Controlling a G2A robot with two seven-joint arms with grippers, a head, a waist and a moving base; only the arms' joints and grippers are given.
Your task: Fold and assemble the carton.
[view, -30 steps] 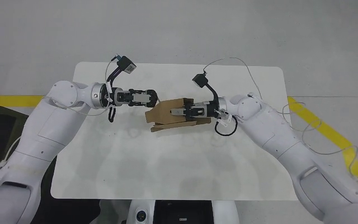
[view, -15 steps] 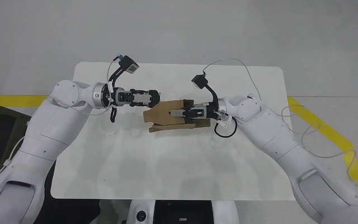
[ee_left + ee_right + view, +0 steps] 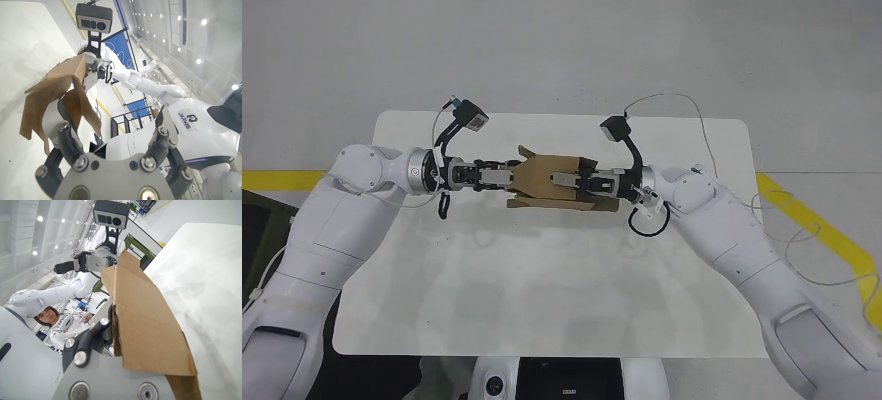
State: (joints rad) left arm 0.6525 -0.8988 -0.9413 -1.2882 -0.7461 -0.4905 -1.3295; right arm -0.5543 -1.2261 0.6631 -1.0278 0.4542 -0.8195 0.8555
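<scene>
White worktop (image 3: 542,300) on a grey floor, viewed from above. Brown carton (image 3: 547,178), partly unfolded, held lengthwise between the two arms over the far middle of the worktop. Right end effector (image 3: 564,181) clamped on the carton's wall, one finger lying along the upper panel. Left end effector (image 3: 512,175) spread wide at the opposite end, one finger (image 3: 64,115) tucked against the loose flaps, the other (image 3: 162,121) well clear of the cardboard. Flaps at that end splayed outward. Yellow floor line (image 3: 272,178) at either side of the worktop.

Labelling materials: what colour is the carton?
The carton is plain brown; right wrist view shows it best.
</scene>
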